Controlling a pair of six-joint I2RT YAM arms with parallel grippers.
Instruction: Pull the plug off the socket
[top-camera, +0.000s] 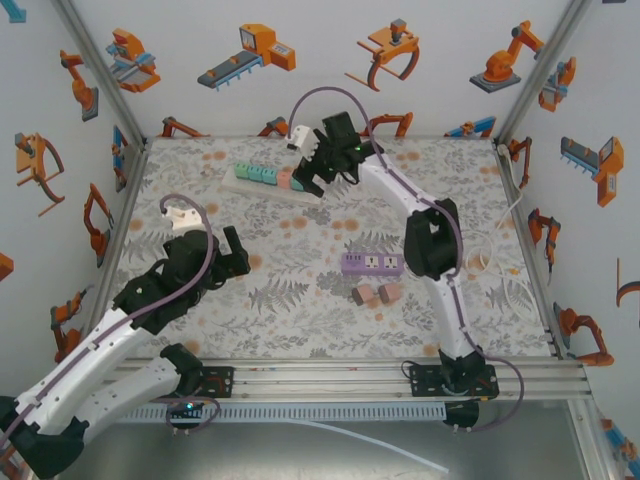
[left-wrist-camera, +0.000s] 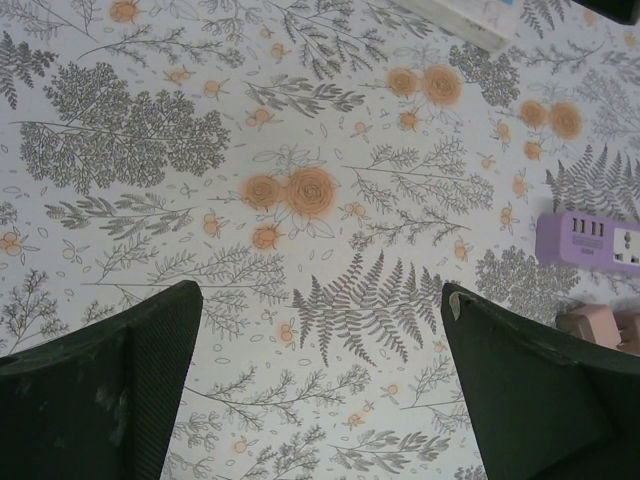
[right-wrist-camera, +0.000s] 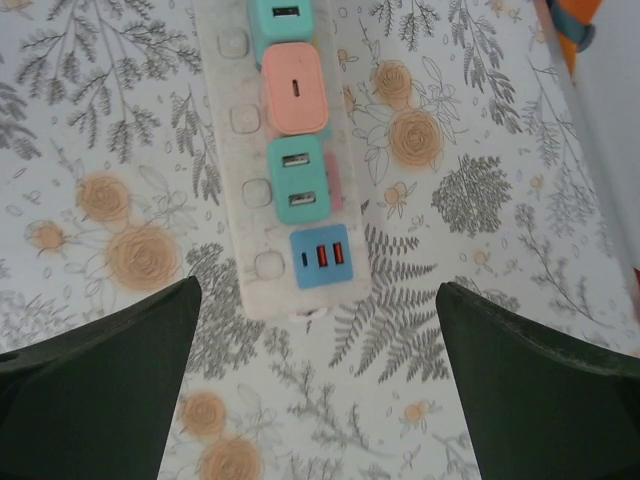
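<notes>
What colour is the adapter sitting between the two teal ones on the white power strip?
The adapter is salmon pink; the right wrist view shows it best.

Table cover (top-camera: 300, 285): white cloth printed with grey ferns and orange flowers, spread over the whole table top.
Purple strip (top-camera: 372, 263): a lilac socket bar lying flat right of centre, with nothing plugged into it; its end also shows at the right edge of the left wrist view (left-wrist-camera: 590, 242).
Pink blocks (top-camera: 376, 294): a few small pale-pink pieces lying loose just in front of the purple strip.
White cord (top-camera: 483, 262): a thin loop near the right wall, possibly a cable; too faint to be sure.
Walls (top-camera: 320, 40): white, dotted with orange robot-arm stickers.
Corner posts (top-camera: 100, 68): slanted metal profiles.
Front rail (top-camera: 330, 372): metal, along the near edge.
</notes>
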